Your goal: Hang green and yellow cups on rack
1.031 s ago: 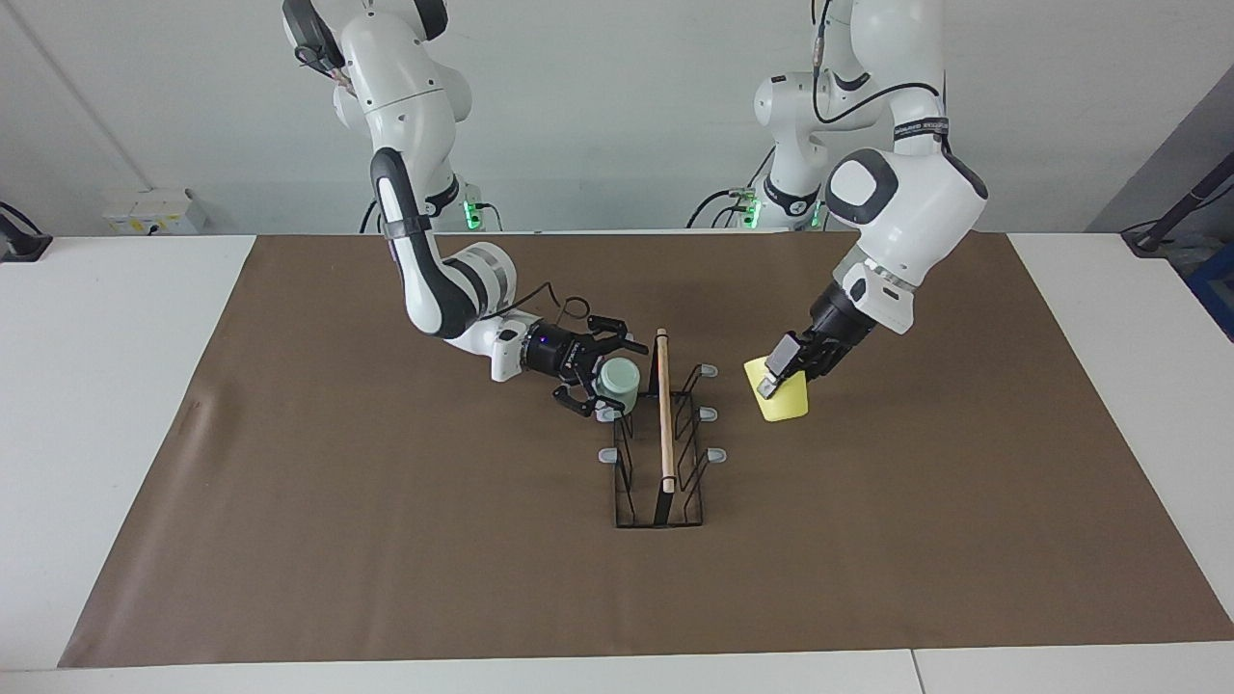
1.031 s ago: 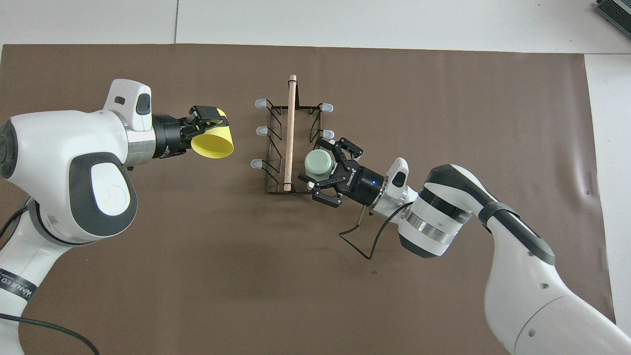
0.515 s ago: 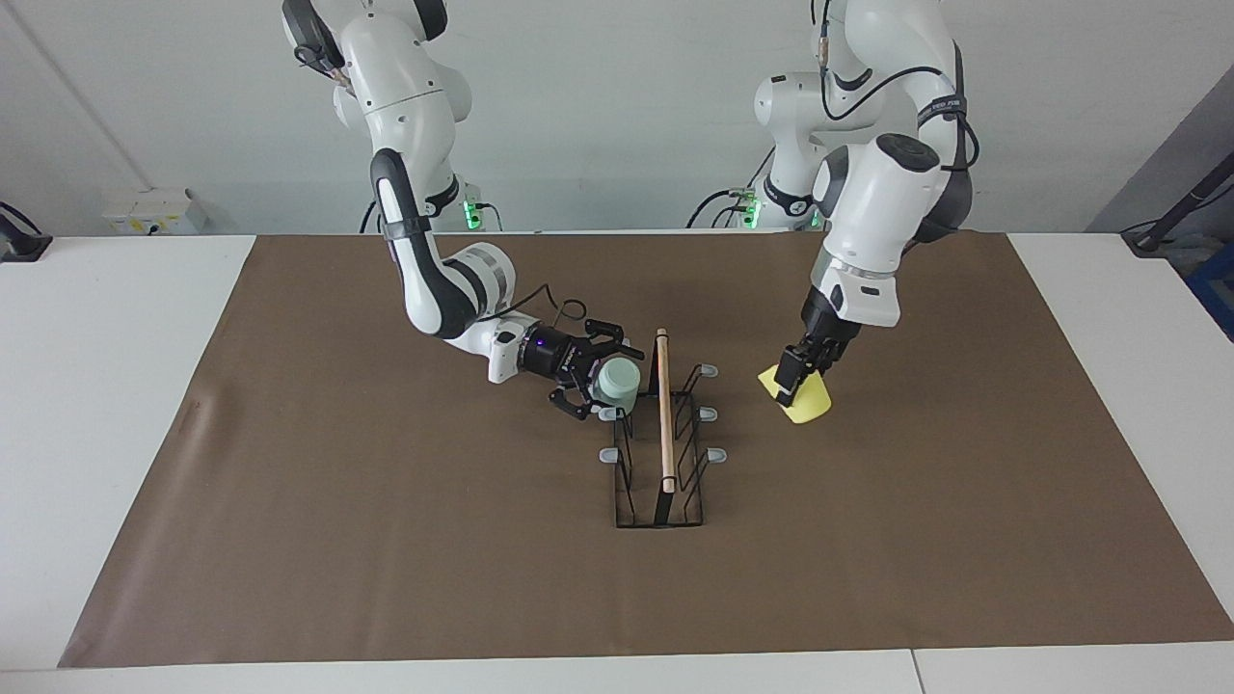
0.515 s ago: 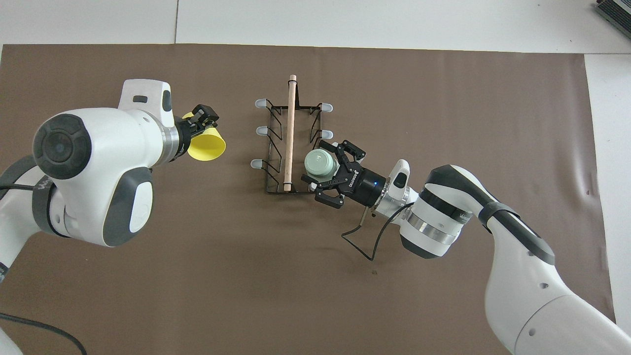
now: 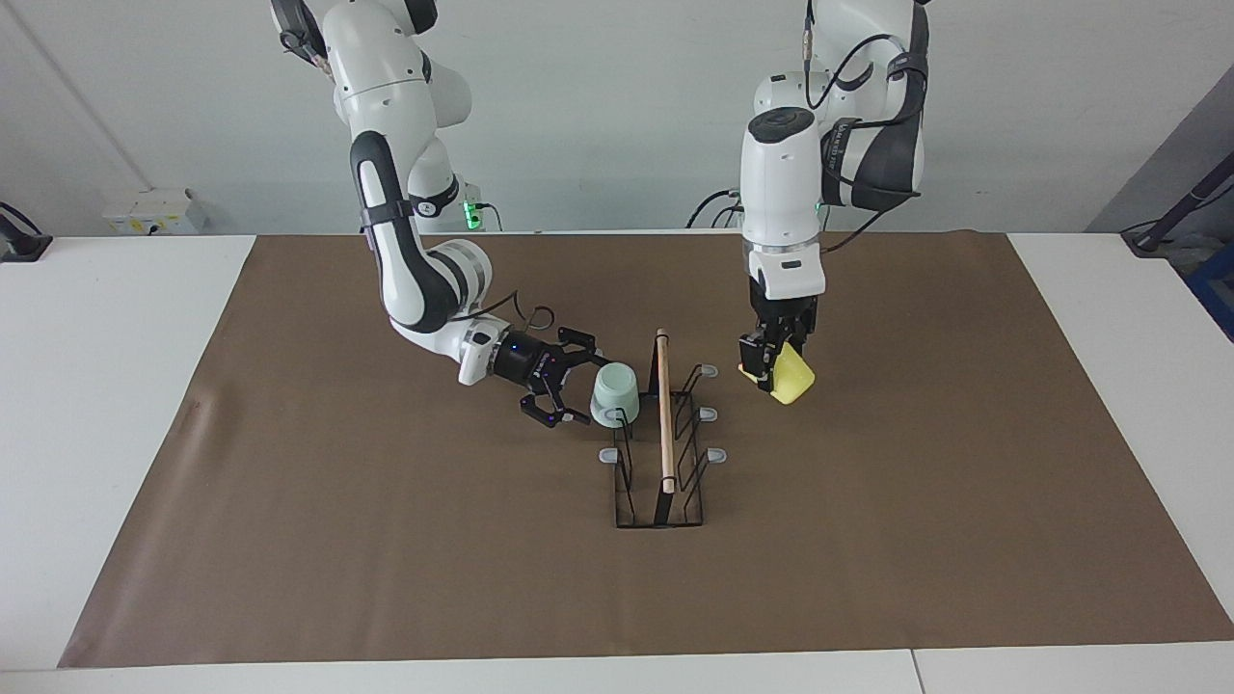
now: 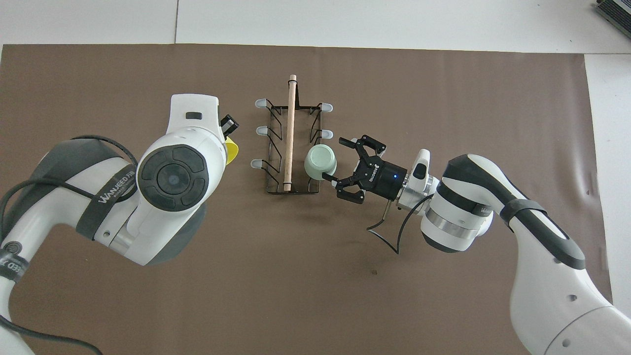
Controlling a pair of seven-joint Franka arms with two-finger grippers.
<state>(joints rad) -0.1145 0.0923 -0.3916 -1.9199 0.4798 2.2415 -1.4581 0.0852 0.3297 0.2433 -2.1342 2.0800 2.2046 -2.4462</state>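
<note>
The black wire rack (image 5: 663, 424) with its wooden rod stands mid-mat, also in the overhead view (image 6: 291, 143). The pale green cup (image 5: 614, 393) hangs mouth-down on the rack's prong nearest the robots, on the right arm's side (image 6: 320, 161). My right gripper (image 5: 575, 380) is open and empty just beside that cup, apart from it (image 6: 348, 166). My left gripper (image 5: 764, 367) points down and is shut on the tilted yellow cup (image 5: 793, 380), above the mat beside the rack at the left arm's side. From above, the arm hides most of the yellow cup (image 6: 232, 151).
A brown mat (image 5: 386, 540) covers the white table (image 5: 116, 386). Five grey-tipped prongs of the rack are bare. A loose black cable (image 6: 387, 236) hangs from the right wrist.
My right gripper has let go of the green cup and drawn back from it; the cup stays on the prong. My left arm has swung upright, keeping the yellow cup beside the rack.
</note>
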